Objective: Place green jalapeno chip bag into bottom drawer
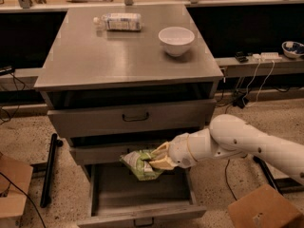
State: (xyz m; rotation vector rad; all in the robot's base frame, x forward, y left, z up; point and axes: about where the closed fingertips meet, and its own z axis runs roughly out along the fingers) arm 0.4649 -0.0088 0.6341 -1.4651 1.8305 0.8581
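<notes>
Reaching in from the right on a rounded white robot arm (247,144): cream-coloured fingers (156,159), pinched shut on the right-hand edge of a small, crinkly green jalapeno chip bag (137,163) with pale label patches. Bag held just left of the fingers, in the air over the rear part of the open grey metal bottom drawer (142,212). Directly below the fingers, that drawer's wide shallow tray, with a small dark handle (142,221) at its front edge.

Just above and behind the fingers, the grey middle drawer (102,152); higher again, the shut top drawer (90,121) with its own dark handle. Well above the fingers, on the flat grey metal desk (95,61): a round white bowl (176,40) standing upright, and farther back to the left a clear plastic bottle with a white label (121,22) lying on its side, the two well apart.

Low to the left of the fingers, on the speckled floor, a black pole (50,170) and a brown cardboard box (12,186); low to the right, a second cardboard box (266,213).
</notes>
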